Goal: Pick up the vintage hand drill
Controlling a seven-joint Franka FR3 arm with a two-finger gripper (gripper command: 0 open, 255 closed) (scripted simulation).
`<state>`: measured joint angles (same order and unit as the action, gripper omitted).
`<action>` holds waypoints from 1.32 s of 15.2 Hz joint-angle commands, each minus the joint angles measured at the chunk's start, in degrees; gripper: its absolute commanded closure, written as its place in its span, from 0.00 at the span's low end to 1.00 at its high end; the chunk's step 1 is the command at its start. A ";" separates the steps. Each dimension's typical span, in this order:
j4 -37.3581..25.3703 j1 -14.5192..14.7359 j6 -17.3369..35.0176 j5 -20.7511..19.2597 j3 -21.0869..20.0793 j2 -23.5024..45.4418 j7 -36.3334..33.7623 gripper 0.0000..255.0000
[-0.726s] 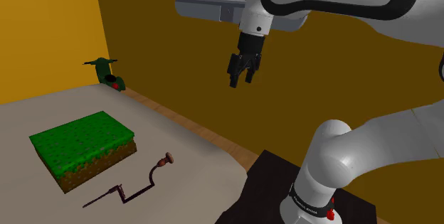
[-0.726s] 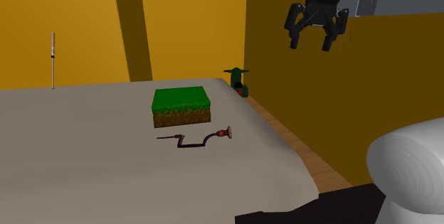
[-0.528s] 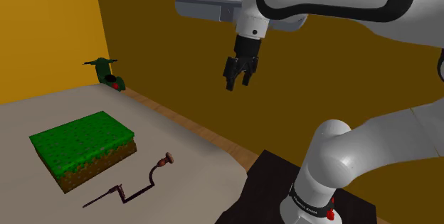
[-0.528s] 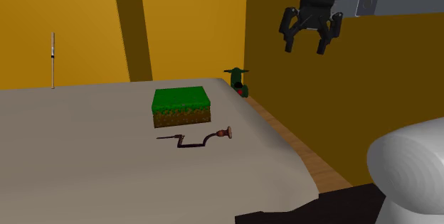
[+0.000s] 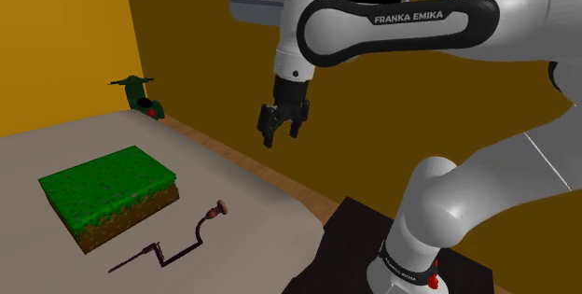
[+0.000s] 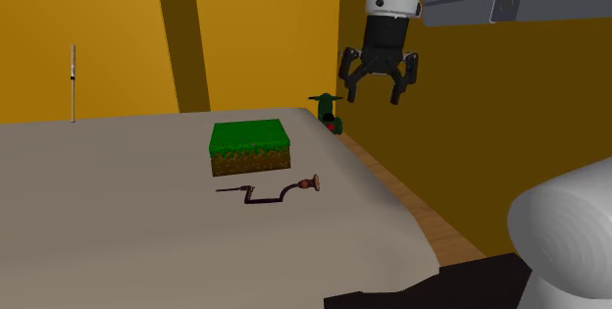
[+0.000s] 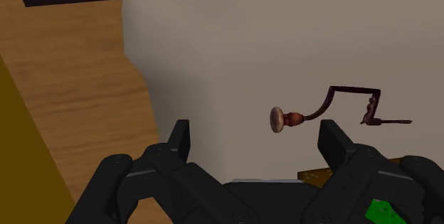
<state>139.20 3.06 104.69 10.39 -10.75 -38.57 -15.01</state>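
Arm (image 5: pixel 410 21), white with dark joints, has swung lower and toward the shoulder view's left. Below it, the flat grey tabletop (image 5: pixel 252 227) carries a green-topped brown block (image 5: pixel 107 194). The all-black gripper (image 5: pixel 277 138) now hangs nearer (fingers apart, empty) but well above the thin dark-red cranked hand drill (image 7: pixel 354 89), which lies just beside the block. The approach has begun; I judge the descent remains.

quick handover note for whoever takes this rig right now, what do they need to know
Gripper: open, empty, in the air well above the drill.
Drill: lying flat on the grey surface, beside the green-topped block, untouched.
Done: nothing grasped yet.
Left: bring the gripper down over the drill, close on it, lift.
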 commanded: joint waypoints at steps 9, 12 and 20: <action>-1.81 0.72 16.07 1.49 -10.61 16.62 -11.42 0.00; -3.89 0.47 20.34 0.00 -13.64 22.81 -15.57 0.00; -12.90 0.82 28.96 -10.56 -19.23 41.64 -29.71 0.00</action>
<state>127.73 3.65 132.62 1.75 -29.50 0.32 -42.51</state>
